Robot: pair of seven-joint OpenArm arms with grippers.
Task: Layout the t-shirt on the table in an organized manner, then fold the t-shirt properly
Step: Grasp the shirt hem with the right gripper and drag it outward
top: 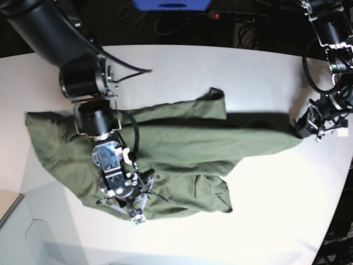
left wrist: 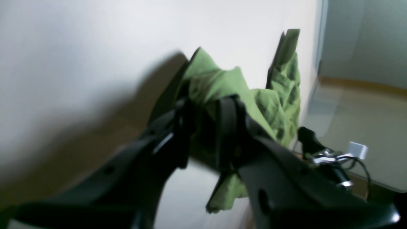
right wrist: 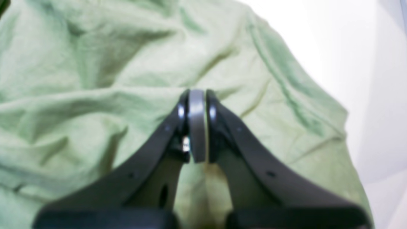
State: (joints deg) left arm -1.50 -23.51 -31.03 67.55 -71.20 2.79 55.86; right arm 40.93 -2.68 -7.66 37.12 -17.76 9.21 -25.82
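Note:
The olive-green t-shirt [top: 182, 138] lies wrinkled across the white table [top: 265, 72], one end drawn out to the right. That end is taken by my left gripper [top: 302, 126] near the table's right edge. In the left wrist view the left gripper [left wrist: 205, 133] is partly open around a bunched fold of the t-shirt [left wrist: 216, 82], lifted off the table [left wrist: 95, 47]. My right gripper [top: 135, 214] sits over the shirt's near-left part. Seen from the right wrist, the right gripper [right wrist: 197, 95] is shut, and creases of the t-shirt [right wrist: 95, 95] run into its tips.
A power strip [top: 237, 15] with a red light and a blue object [top: 171, 4] lie beyond the table's far edge. The curved table edge runs close to the left gripper, with floor [left wrist: 365, 111] past it. The right arm's black links [top: 83, 77] lie over the shirt's left side.

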